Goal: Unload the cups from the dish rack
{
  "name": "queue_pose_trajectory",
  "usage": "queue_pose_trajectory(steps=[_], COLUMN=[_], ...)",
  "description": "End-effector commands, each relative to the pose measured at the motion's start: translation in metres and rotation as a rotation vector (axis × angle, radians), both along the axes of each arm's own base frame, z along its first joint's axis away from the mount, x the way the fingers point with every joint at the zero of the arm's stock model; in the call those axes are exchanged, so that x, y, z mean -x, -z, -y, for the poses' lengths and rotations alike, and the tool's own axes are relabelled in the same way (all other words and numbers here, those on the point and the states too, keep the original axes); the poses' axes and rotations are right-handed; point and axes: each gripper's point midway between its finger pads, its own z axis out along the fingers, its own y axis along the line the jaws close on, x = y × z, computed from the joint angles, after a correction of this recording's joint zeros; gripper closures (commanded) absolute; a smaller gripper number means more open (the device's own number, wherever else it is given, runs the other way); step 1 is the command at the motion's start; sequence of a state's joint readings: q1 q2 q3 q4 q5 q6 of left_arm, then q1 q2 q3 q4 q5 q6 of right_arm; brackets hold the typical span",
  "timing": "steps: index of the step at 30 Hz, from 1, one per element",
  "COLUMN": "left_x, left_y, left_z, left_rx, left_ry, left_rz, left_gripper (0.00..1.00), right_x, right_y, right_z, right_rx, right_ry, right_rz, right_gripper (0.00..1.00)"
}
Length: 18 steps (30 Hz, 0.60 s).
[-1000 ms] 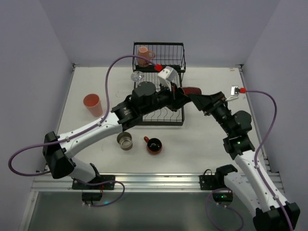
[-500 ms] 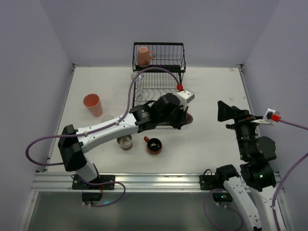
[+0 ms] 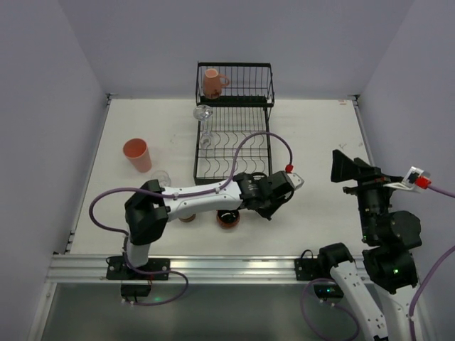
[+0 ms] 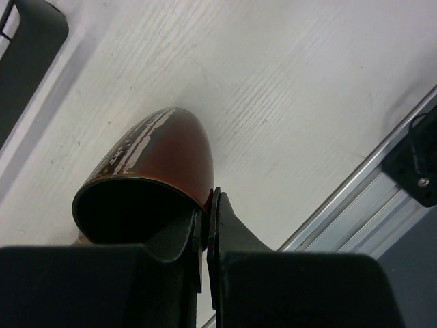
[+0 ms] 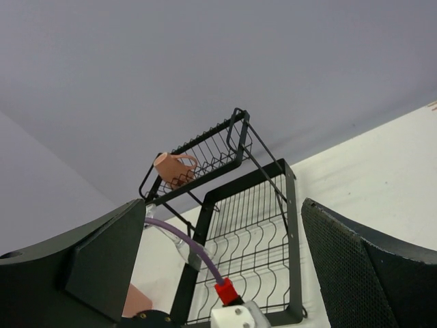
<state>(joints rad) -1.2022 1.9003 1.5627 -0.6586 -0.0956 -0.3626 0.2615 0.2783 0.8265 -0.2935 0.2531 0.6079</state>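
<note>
My left gripper [image 3: 273,202] is low over the table in front of the dish rack [image 3: 268,135]. In the left wrist view it [image 4: 210,199] is shut on the rim of the dark brown mug [image 4: 160,160], one finger inside and one outside. My right gripper [image 3: 350,170] is open and empty, raised at the right and facing the rack [image 5: 290,205]. The pink mug [image 3: 211,82] sits in the raised tier and also shows in the right wrist view [image 5: 172,168]. A clear glass [image 3: 204,114] hangs at the rack's left edge.
The salmon tumbler [image 3: 136,155] stands on the table at the left, with a clear glass [image 3: 162,176] near it. The white-and-brown cup [image 3: 186,212] and the orange-red handled cup [image 3: 227,219] lie partly under my left arm. The table's metal front rail [image 4: 369,184] is close by.
My left gripper has carried the dark brown mug from the rack toward the table's front. My right arm has pulled back from the rack to the right and lifted.
</note>
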Motion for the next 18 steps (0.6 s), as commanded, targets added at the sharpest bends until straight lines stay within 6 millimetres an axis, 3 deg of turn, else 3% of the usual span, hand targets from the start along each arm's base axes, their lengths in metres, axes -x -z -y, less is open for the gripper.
queue_pose_trajectory(steps=[1,7,18], left_x=[-0.004,0.000,-0.005], left_y=[-0.019,0.001,0.015], left_z=[0.009,0.011,0.008], left_rx=[-0.010,-0.100,-0.213], left_ry=[0.023,0.054,0.068], left_rz=[0.081,0.082,0.117], left_gripper=[1.00,1.00,1.00], right_x=[0.007,0.004,0.004], right_y=[-0.013,-0.009,-0.007], right_z=[0.007,0.001,-0.005], right_rx=[0.006,0.002,-0.013], right_ry=[0.028,-0.002,-0.031], right_rz=[0.030,0.020,0.022], right_gripper=[0.01,0.02,0.02])
